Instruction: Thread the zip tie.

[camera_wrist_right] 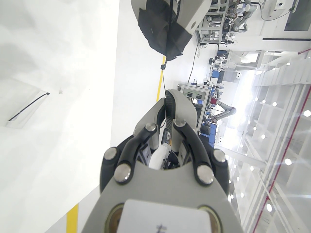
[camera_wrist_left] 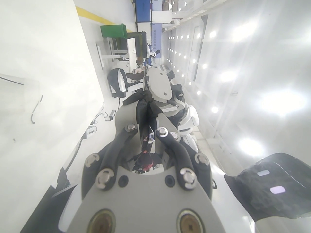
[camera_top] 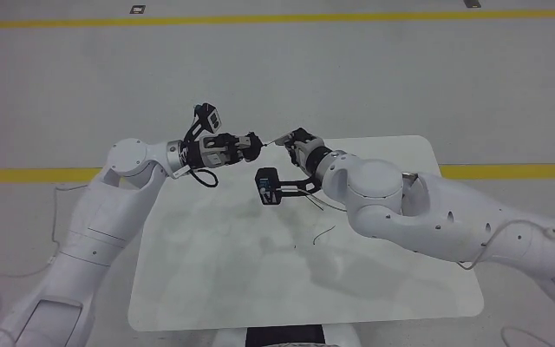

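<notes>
A thin black zip tie [camera_top: 274, 139] stretches between my two grippers above the far edge of the white table [camera_top: 390, 286]. The left gripper [camera_top: 257, 146] is shut on the end with the small square head, which pokes out just past its fingertips in the right wrist view. From there the strap [camera_wrist_right: 163, 81] runs straight into my right gripper [camera_wrist_right: 167, 99], shut on the other end. The two grippers face each other tip to tip, a short gap apart. In the left wrist view my left gripper [camera_wrist_left: 145, 95] is closed right in front of the right gripper's grey fingers [camera_wrist_left: 158, 86].
A spare curved zip tie [camera_top: 323, 232] lies loose mid-table, also seen as the zip tie [camera_wrist_left: 36, 107]. Another spare zip tie [camera_wrist_right: 26, 109] rests on a clear sheet on the table. The near half of the table is bare white surface.
</notes>
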Action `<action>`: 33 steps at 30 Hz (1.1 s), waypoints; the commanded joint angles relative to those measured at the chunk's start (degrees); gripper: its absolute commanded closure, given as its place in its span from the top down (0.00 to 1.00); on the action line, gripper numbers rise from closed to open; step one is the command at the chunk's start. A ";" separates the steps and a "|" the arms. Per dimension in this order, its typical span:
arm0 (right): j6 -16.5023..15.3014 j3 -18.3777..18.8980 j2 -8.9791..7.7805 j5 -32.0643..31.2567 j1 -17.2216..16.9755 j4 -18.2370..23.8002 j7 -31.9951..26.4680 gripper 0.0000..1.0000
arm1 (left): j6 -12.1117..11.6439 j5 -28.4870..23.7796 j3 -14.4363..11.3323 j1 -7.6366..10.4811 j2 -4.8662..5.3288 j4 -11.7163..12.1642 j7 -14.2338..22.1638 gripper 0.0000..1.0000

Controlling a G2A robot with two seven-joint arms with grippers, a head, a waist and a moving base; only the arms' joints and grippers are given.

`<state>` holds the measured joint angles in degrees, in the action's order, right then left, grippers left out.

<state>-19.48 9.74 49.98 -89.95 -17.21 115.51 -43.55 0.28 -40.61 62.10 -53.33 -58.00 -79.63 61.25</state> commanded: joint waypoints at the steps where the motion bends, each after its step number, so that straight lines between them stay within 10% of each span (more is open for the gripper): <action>1: 0.00 0.00 0.01 0.00 0.03 -0.02 -0.02 0.00 | -0.01 -0.03 -0.13 0.15 -0.03 0.12 0.04 0.00; 33: 0.00 0.00 -0.34 0.00 0.21 0.35 0.12 0.00 | -0.18 0.21 -0.98 0.87 -0.21 0.85 0.01 0.00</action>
<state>-19.48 9.74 49.65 -89.95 -17.00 115.86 -43.46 0.12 -40.45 61.01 -52.37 -58.25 -78.80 61.24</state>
